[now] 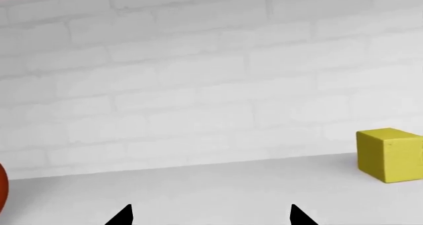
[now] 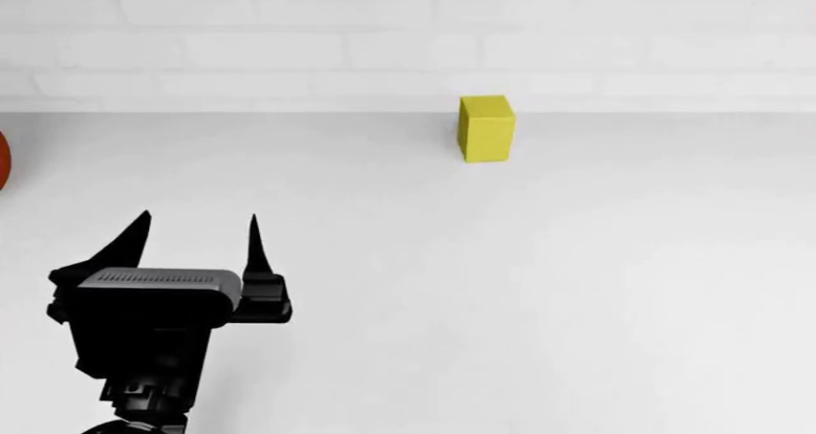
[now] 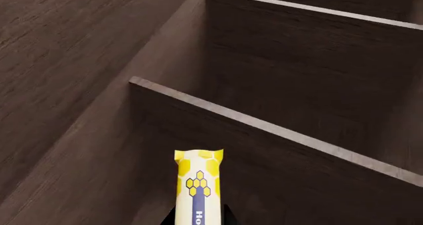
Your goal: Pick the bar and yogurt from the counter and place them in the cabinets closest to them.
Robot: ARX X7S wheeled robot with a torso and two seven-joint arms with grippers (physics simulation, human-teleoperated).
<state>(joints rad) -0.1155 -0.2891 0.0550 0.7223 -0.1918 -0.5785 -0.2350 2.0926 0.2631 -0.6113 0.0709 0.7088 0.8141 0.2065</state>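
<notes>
The bar (image 3: 197, 188), slim, yellow and white with a dark blue label stripe, sticks out of my right gripper (image 3: 198, 215), which is shut on it inside a dark wooden cabinet. It points at the edge of a shelf (image 3: 264, 128). The right gripper is out of the head view. My left gripper (image 2: 198, 238) hovers open and empty above the white counter (image 2: 510, 291); its tips (image 1: 126, 216) frame bare worktop in the left wrist view. The yogurt is not in view.
A plain yellow block (image 2: 486, 128) stands near the white brick wall (image 2: 408, 32); the same block (image 1: 391, 154) shows in the left wrist view. An orange-red round object (image 2: 3, 162) sits at the counter's far left edge. Dark cabinet walls (image 3: 66, 61) surround the bar.
</notes>
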